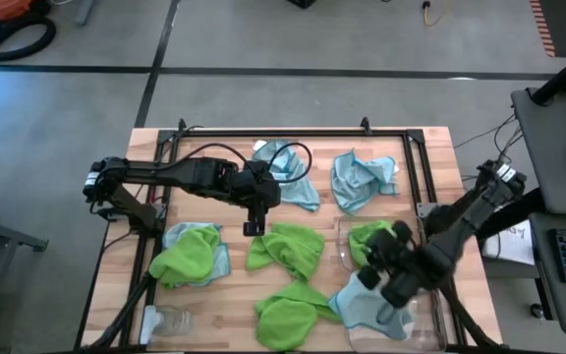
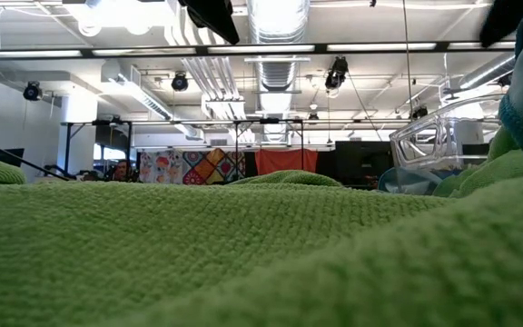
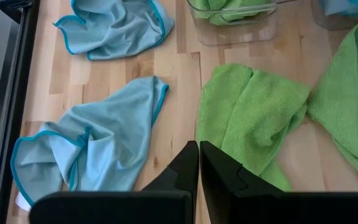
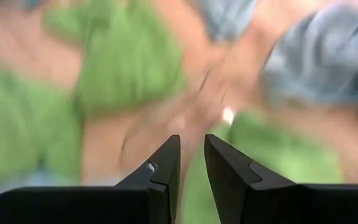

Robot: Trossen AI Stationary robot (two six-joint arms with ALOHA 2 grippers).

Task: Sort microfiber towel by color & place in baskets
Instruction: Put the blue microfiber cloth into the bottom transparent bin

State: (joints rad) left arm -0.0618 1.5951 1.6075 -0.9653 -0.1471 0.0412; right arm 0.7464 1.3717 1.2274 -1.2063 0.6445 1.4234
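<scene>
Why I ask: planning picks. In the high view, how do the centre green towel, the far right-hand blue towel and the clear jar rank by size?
Largest: centre green towel and blue towel, about alike, unranked.
Smallest: clear jar.

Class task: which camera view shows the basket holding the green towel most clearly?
The left wrist view shows the basket best: clear walls, green towel inside, sharp and near, though cropped. The high view shows it whole but partly hidden by the right arm. The low view catches only a rim of a clear basket. The right wrist view is blurred.
</scene>
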